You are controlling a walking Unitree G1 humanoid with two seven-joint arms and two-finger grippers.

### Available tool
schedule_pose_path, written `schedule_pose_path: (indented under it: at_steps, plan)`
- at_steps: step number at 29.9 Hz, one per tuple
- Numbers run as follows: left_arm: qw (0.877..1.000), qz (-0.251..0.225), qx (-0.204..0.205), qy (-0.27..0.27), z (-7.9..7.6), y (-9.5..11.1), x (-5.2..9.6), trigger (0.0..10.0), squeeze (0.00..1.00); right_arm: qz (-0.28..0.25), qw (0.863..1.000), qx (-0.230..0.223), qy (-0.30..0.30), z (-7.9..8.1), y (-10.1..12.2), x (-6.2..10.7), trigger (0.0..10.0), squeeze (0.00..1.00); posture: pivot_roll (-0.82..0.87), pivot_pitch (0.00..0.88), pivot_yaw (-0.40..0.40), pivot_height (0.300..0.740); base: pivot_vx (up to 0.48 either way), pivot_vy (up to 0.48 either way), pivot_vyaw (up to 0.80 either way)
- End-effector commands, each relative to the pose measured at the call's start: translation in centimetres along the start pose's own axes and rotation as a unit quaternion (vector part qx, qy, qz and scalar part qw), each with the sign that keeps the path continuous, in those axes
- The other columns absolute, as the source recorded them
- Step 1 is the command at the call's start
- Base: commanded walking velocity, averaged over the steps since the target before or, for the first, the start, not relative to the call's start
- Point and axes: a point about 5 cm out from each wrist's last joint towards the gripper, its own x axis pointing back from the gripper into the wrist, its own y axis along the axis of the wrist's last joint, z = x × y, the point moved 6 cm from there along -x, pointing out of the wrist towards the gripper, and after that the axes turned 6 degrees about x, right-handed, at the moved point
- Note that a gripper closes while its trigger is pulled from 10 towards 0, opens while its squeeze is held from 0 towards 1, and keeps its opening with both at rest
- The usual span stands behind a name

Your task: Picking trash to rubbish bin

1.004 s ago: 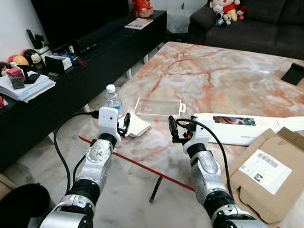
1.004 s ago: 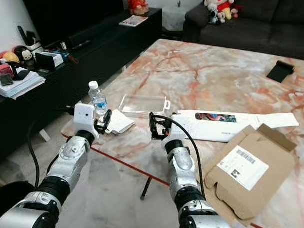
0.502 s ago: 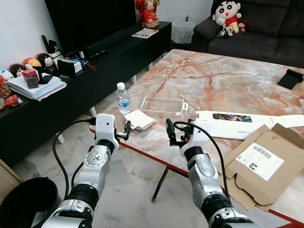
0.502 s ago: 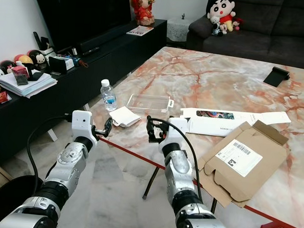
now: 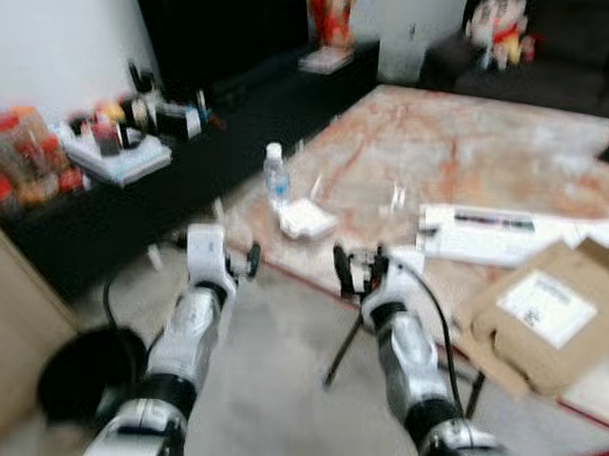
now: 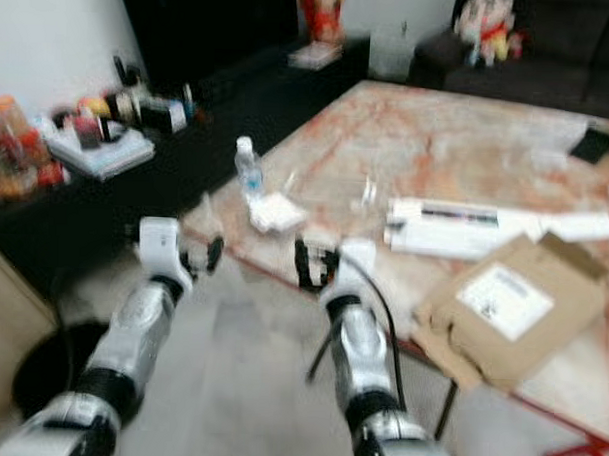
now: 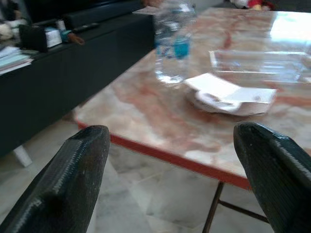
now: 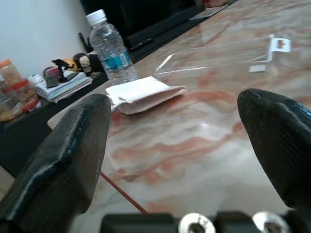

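Note:
The eye views are blurred. A folded white paper (image 5: 307, 218) lies near the marble table's (image 5: 457, 153) near-left corner, beside a small water bottle (image 5: 276, 177). A clear plastic tray (image 7: 262, 63) sits just behind the paper. A black rubbish bin (image 5: 84, 370) stands on the floor at lower left. My left gripper (image 5: 241, 264) hovers open over the floor, short of the table's red-lined edge, and nothing is between its fingers (image 7: 73, 184). My right gripper (image 5: 358, 273) is open too, level with that edge, and its fingers (image 8: 63, 155) are empty.
A long white box (image 5: 484, 234) and a flattened cardboard box (image 5: 542, 306) lie on the table's right side. A black TV cabinet (image 5: 136, 182) with papers and small toys runs along the left. A dark sofa (image 5: 550, 66) stands at the back.
The camera has shifted and the picture has blurred; the table looks farther off and the bin shows more fully. Both grippers remain open and held forward.

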Motion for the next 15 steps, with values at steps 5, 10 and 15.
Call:
schedule_pose_path:
  at_steps: [5, 10, 15]
  plan:
    - [1.0, -0.015, -0.012, -0.005, -0.4, 1.0, -0.3, 10.0, 1.0, -0.006, 1.0, 0.004, 0.003, 0.1, 0.5, -0.3, 10.0, 0.0, 0.0, 0.0, 0.09, 0.74, 0.0, 0.0, 0.0]
    - [0.999, -0.032, -0.014, 0.006, -0.1, 1.6, -0.2, 10.0, 0.0, -0.005, 1.0, 0.004, 0.006, 0.3, 0.5, -0.3, 10.0, 0.0, 0.01, 0.0, 0.084, 0.74, 0.0, 0.0, 0.0]
    - [0.998, -0.054, -0.012, 0.017, 0.2, 2.5, -0.2, 10.0, 0.0, -0.008, 1.0, 0.004, 0.006, 0.2, 0.8, -0.5, 10.0, 0.0, 0.01, 0.0, 0.077, 0.74, 0.0, 0.0, 0.0]
